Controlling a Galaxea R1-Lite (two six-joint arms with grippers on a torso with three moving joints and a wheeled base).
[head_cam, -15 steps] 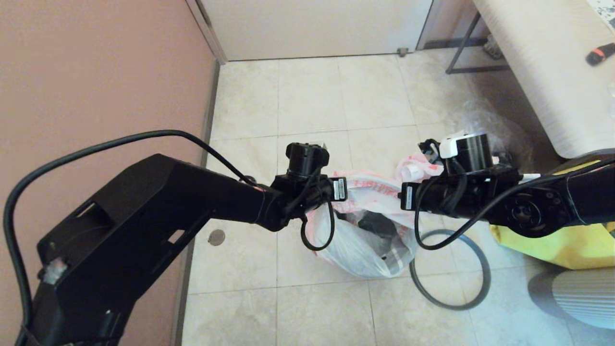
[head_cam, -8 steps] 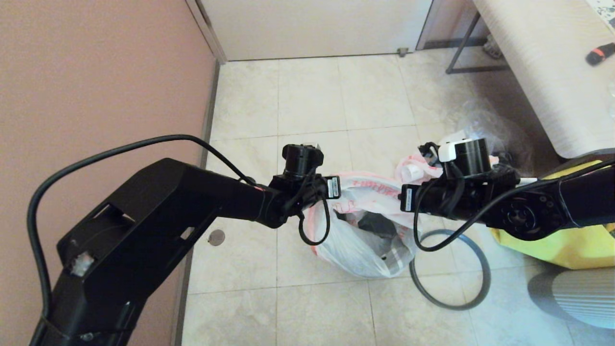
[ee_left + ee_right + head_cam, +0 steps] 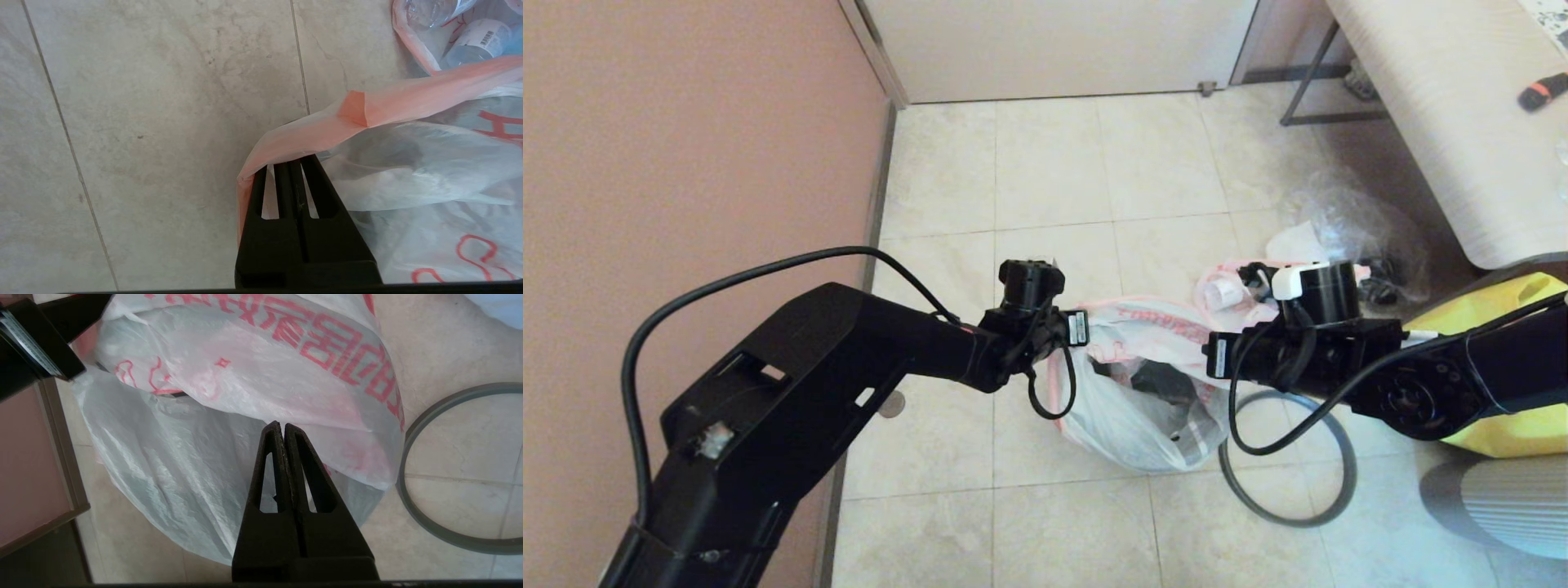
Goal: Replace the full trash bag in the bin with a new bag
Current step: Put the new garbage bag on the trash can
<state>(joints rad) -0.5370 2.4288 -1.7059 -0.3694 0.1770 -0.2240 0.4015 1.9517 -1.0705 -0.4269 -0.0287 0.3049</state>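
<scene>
Floor: beige tiled floor point(image 3: 1045, 163) is carrying everything; head view is showing the larger white printed plastic bag point(image 3: 1152, 408) standing on the floor with trash inside, the bin's grey hoop rim point(image 3: 1290, 457) lying alongside, not yet fitted.
Left wrist: left gripper point(image 3: 292, 167) is pinching the bag's pink-orange edge.
Right wrist: right gripper point(image 3: 283, 428) is pressing closed against the bag's film; whether it is gripping it, I cannot tell.
Remaining: seating a new bag and fitting the hoop.

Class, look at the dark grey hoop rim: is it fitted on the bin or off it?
Off. The hoop rim lies flat on the floor tiles beside the filled bag, with bare tile showing through its ring.
</scene>
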